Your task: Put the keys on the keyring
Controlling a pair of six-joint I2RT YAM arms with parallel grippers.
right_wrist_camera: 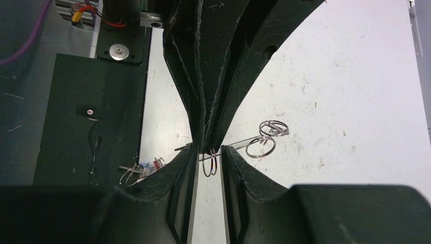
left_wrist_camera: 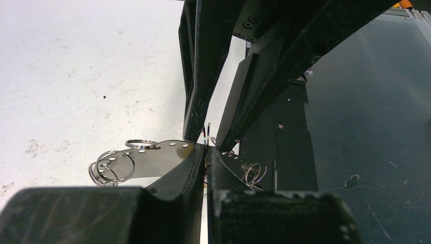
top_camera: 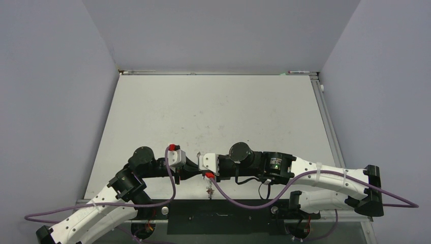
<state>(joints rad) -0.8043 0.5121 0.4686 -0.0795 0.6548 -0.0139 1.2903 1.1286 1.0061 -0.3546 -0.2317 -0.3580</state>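
Slippage is the main hazard: the wire ring [right_wrist_camera: 209, 162] may twist or spring free if the two grippers squeeze or pull off-axis. The left gripper [left_wrist_camera: 207, 149] is clenched, apparently pinching that ring at its tips; whether it is the keyring cannot be told. The right gripper [right_wrist_camera: 209, 148] stands narrowly parted around the ring, pads not visibly touching. The keys [right_wrist_camera: 140, 170] lie just below its fingers in the top view. A perforated silver strip [left_wrist_camera: 152, 158] extends beyond.

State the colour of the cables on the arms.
Purple; the cable shows best in the top view.
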